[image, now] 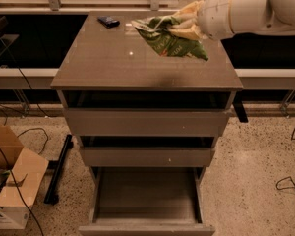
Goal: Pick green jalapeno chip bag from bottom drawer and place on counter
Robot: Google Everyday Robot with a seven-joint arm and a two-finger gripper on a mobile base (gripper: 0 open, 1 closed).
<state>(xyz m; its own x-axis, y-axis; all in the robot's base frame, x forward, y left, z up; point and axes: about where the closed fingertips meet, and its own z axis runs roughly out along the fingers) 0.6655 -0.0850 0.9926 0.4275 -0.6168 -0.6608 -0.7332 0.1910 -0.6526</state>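
Note:
My gripper (183, 27) is shut on the green jalapeno chip bag (168, 39) and holds it in the air above the right rear part of the counter (113, 65). The bag hangs down and left from the yellowish fingers (189, 32). The white arm reaches in from the upper right. The bottom drawer (146, 226) is pulled out at the foot of the cabinet, and its inside shows nothing in it. The white bowl seen earlier is hidden behind the bag and gripper.
A small dark object (108, 21) lies at the counter's back left. The two upper drawers (146, 123) stand slightly open. Cardboard boxes (10, 181) and cables sit on the floor at the left. A cable (290, 183) lies on the floor at the right.

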